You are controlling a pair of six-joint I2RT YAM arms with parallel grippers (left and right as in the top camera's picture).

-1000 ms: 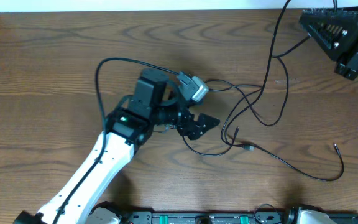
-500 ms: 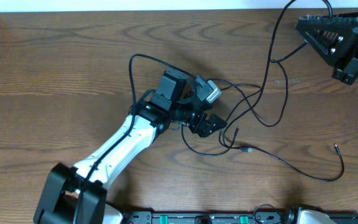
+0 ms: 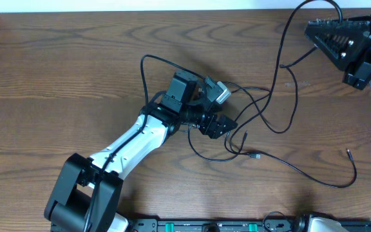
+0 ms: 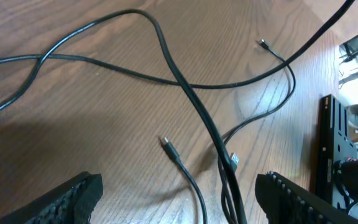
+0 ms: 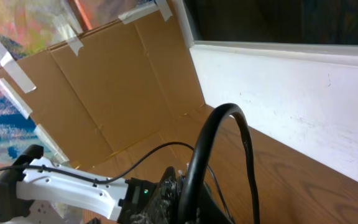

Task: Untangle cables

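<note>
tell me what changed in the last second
The left claw swung to the right, toward the tangled cables, and now hangs open over them, gripping nothing. The right claw barely moved and is shut at the far right corner. The cables lie as before.

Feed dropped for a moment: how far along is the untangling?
Little looks done: the cables cross in a tangle, only one plug end lying clear. In hand: the left gripper hangs open over the crossing, gripping nothing; the right gripper is shut, off to the side. Left: separating every strand.
</note>
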